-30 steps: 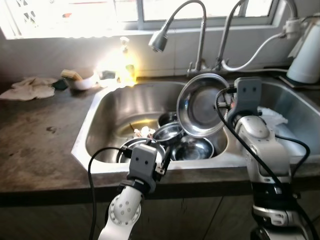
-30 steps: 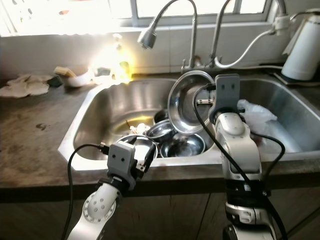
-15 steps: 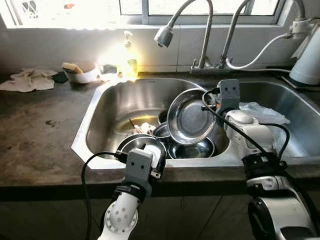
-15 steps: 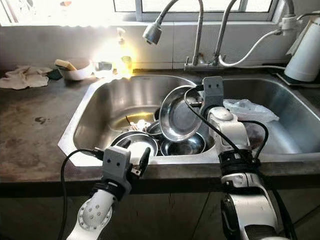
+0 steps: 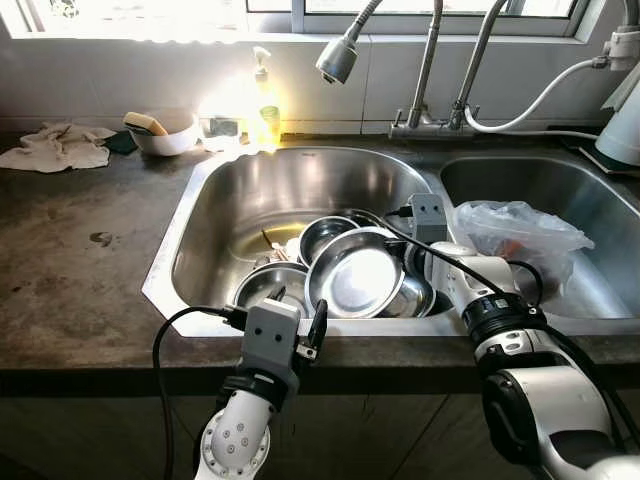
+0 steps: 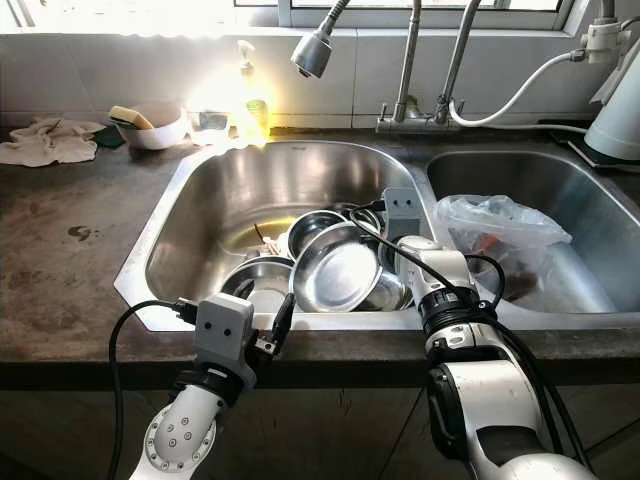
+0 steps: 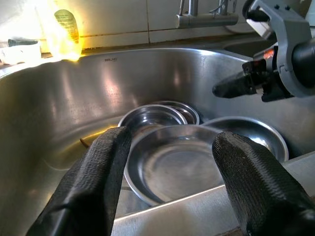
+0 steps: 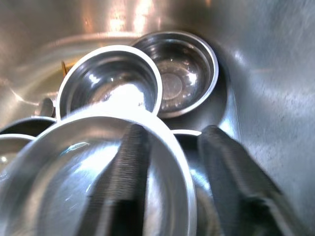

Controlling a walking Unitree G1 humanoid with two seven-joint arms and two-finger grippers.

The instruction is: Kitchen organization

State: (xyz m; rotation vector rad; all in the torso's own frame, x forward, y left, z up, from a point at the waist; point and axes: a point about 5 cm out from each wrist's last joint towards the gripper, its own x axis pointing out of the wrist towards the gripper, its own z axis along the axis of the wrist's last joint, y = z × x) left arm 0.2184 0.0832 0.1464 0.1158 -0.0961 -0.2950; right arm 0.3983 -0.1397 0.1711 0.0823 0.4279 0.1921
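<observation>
Right end effector (image 8: 167,187) open around steel plate (image 5: 355,280) rim over bowl pile in sink (image 5: 200,235); left end effector (image 7: 167,162) wide, idle. Risk: thin-rim slip, clatter onto bowls.

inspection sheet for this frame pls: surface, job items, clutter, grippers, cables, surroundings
Surface: dark stained countertop, double steel sink.
Job's things: steel plate tilted on stacked steel bowls in the left basin.
Clutter: plastic bag in the right basin; cloth, white bowl holding a sponge.
Grippers: right gripper jaws straddle the plate's rim; left gripper open at the sink's front edge.
Cables: black leads along both wrists.
Surroundings: faucets, soap bottle, window.
</observation>
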